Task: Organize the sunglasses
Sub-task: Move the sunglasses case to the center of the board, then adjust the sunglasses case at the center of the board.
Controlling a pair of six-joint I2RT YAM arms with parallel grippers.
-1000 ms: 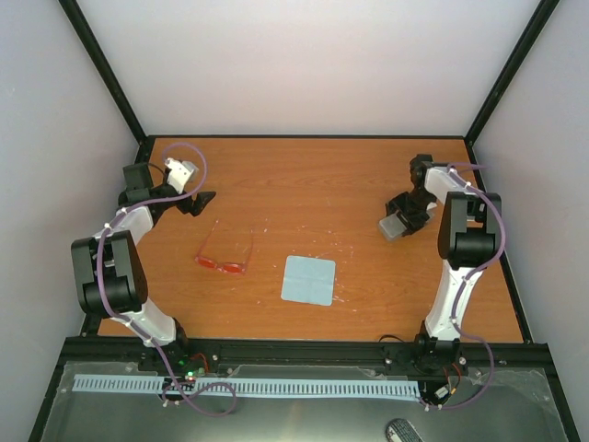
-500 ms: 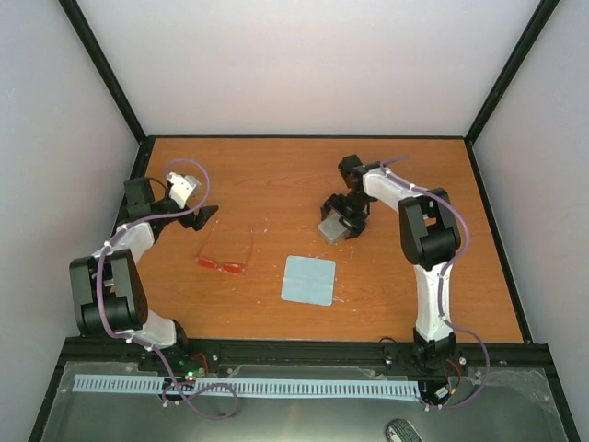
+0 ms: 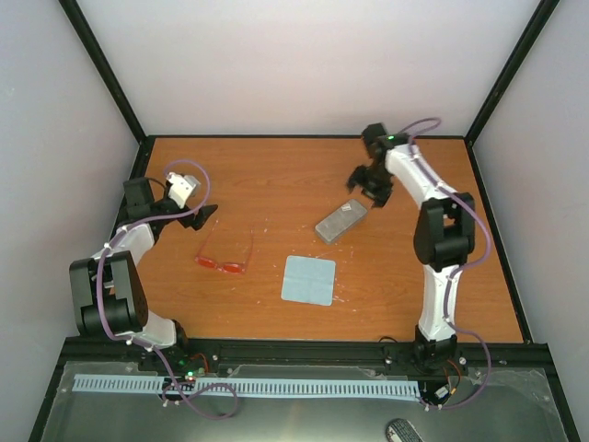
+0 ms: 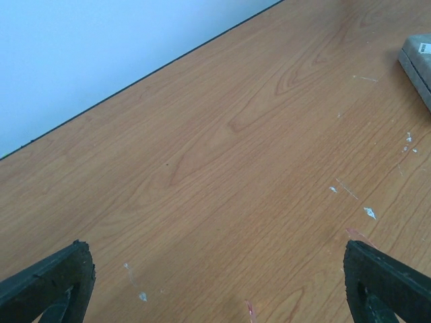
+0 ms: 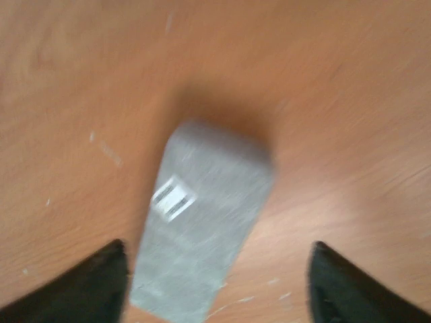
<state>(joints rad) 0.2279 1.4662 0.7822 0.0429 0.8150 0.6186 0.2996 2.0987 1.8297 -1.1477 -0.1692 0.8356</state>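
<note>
Sunglasses (image 3: 222, 265), one pair, lie near one cloth (image 3: 308, 279), one case (image 3: 340, 220).

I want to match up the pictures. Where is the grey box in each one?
Top view: the grey box lies flat on the table, right of centre, beyond the blue cloth.
Left wrist: only its corner shows, at the top right edge.
Right wrist: it fills the middle, between the right gripper's spread fingers, untouched.
Shared landmark: the orange wooden table, in all three.
</note>
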